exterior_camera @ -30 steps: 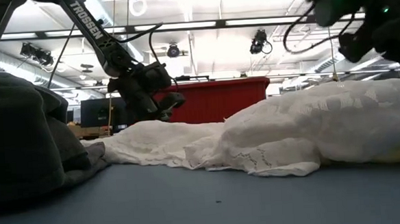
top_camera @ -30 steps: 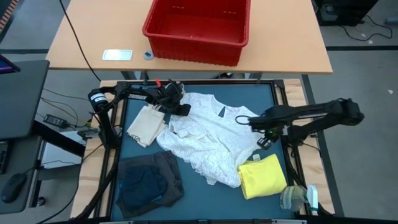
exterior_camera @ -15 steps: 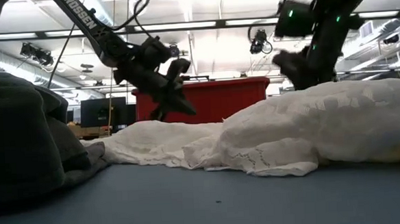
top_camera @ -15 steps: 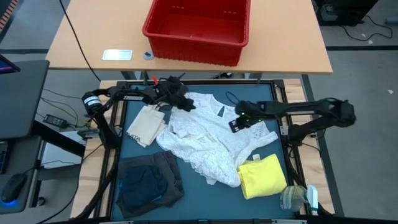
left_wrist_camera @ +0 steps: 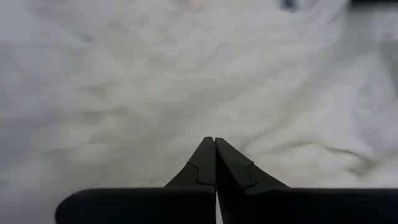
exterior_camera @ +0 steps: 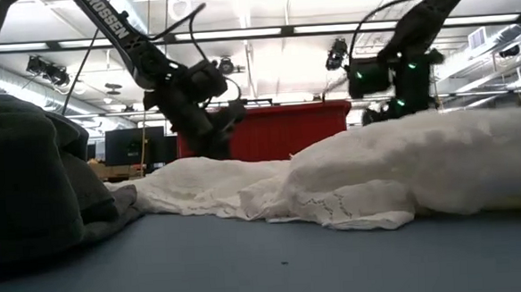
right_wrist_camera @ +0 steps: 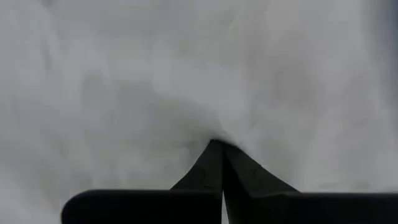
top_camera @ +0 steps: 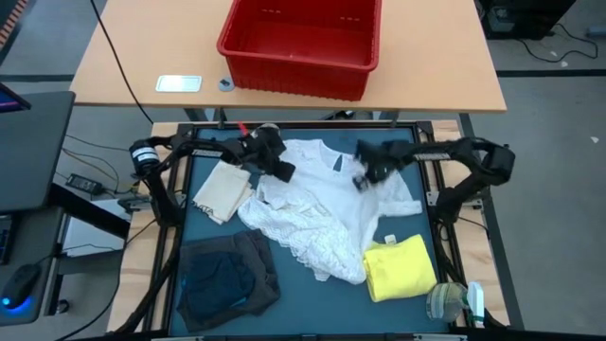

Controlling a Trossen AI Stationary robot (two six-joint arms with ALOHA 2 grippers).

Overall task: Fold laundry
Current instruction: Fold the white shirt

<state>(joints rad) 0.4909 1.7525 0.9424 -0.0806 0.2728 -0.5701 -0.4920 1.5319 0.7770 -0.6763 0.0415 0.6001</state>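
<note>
Only the high view shows the yellow garment (top_camera: 400, 267) beside the white lacy garment (top_camera: 322, 213).

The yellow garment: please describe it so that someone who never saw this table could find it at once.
Start at the dark blue table below the red bin. A large white lacy garment covers its middle; the yellow garment lies folded at that garment's lower right edge, toward the right arm's side. It is the only bright yellow cloth, unlike the dark garments opposite.

blue table (top_camera: 312, 294), white lacy garment (top_camera: 322, 208), yellow garment (top_camera: 400, 268)
</note>
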